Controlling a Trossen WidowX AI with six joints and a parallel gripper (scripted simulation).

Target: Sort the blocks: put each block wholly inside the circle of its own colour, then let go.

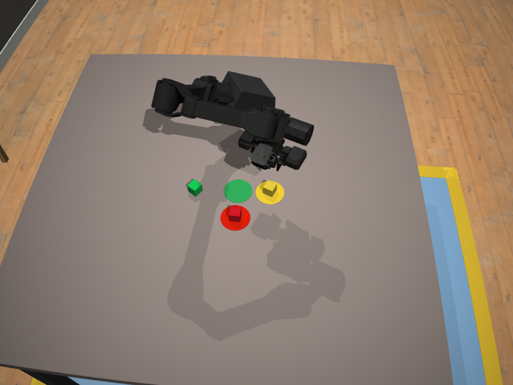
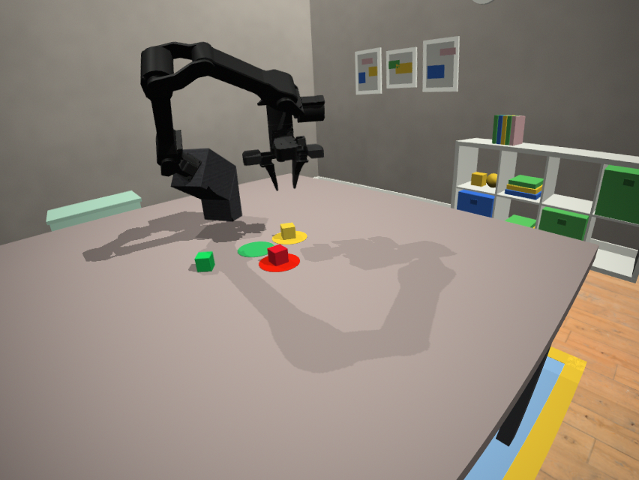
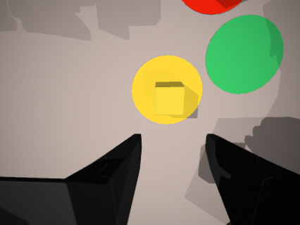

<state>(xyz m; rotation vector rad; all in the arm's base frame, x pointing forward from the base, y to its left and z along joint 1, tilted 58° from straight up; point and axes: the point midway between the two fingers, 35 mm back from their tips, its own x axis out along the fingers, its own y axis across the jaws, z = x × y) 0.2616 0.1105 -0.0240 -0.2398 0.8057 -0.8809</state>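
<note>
The yellow block point(image 1: 269, 188) point(image 2: 287, 230) point(image 3: 170, 100) sits inside the yellow circle point(image 1: 261, 196) point(image 2: 299, 237) point(image 3: 146, 88). The red block point(image 1: 235, 213) point(image 2: 277, 254) sits inside the red circle point(image 1: 226, 221) point(image 2: 289, 264) point(image 3: 208, 6). The green circle point(image 1: 237, 190) point(image 2: 253, 249) point(image 3: 243, 56) is bare. The green block point(image 1: 194, 187) point(image 2: 204, 261) lies on the table left of the circles. My gripper point(image 1: 274, 165) point(image 2: 284, 186) point(image 3: 173, 140) is open and empty, raised high above the table just behind the yellow circle.
The arm's black base point(image 1: 248, 89) point(image 2: 214, 186) stands at the back of the grey table point(image 1: 103, 269) point(image 2: 154, 387). A white shelf point(image 2: 547, 149) with boxes stands beyond the table's right edge.
</note>
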